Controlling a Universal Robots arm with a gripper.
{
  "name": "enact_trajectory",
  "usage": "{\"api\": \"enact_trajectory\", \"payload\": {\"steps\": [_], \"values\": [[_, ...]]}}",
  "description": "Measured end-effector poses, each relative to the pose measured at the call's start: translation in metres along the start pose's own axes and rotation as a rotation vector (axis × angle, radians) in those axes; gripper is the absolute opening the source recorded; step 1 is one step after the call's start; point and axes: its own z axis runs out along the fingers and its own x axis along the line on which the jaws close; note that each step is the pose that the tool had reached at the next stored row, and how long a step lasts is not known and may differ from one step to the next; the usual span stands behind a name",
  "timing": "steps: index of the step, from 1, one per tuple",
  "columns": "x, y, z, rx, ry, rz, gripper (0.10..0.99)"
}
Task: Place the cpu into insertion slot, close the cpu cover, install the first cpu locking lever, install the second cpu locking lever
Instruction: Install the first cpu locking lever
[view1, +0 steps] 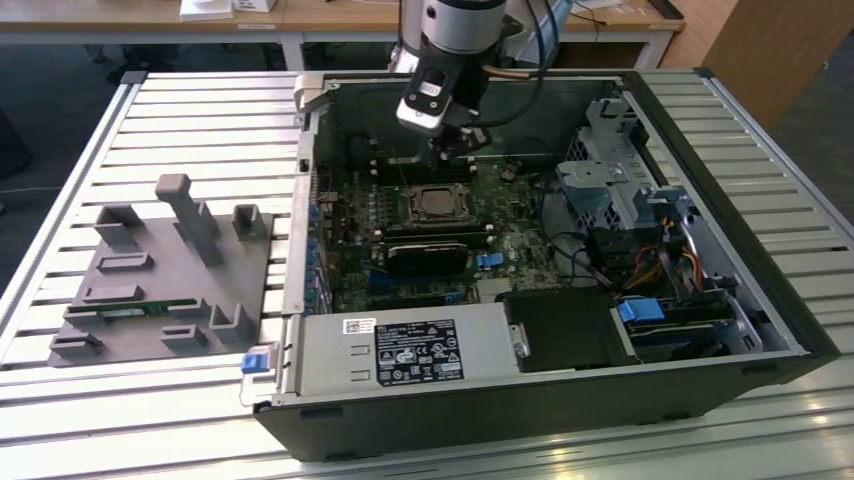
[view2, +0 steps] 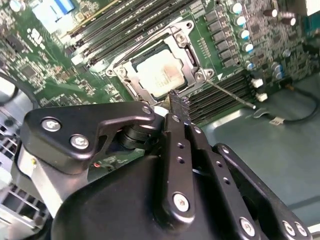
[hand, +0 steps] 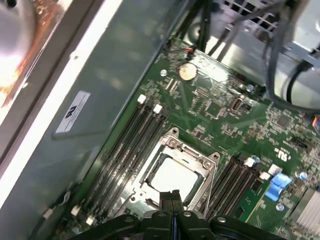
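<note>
Now, exterior view: open computer case (view1: 534, 425) lies on a slatted table (view1: 160, 110), green board facing up. The gripper (view1: 454, 150) hangs inside the case above the board. It is near the socket (view1: 434, 203), on the side toward the case's far wall. A grey plastic fixture (view1: 167, 270) sits on the table well apart from the socket, to the exterior view's left. The power supply box (view1: 400, 350) lies on the socket's near side.

Second wrist view: chip (view2: 159, 76) lies flat in the socket. Its dull silver top shows through the window of the cover frame (view2: 186, 50), which is down around it. Gripper fingers (view2: 179, 102) are pressed together with nothing between them, tips just beside the socket's edge; whether they touch it, cannot tell. A thin metal lever (view2: 231, 95) runs out from one socket corner. Long black memory slots (view2: 115, 30) lie beside the socket.

First wrist view: chip (hand: 172, 176) sits inside the cover frame (hand: 172, 142), with memory slots (hand: 127, 150) flanking the socket on both sides. Fingertips meet in a single line at the socket's edge. A coin battery (hand: 187, 71) sits well apart from the socket.
</note>
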Motion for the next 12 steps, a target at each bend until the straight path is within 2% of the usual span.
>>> {"api": "enact_trajectory", "payload": {"steps": [12], "values": [[-0.0001, 0.0000, 0.0010, 0.014, 0.0021, -0.218, 0.106]]}}
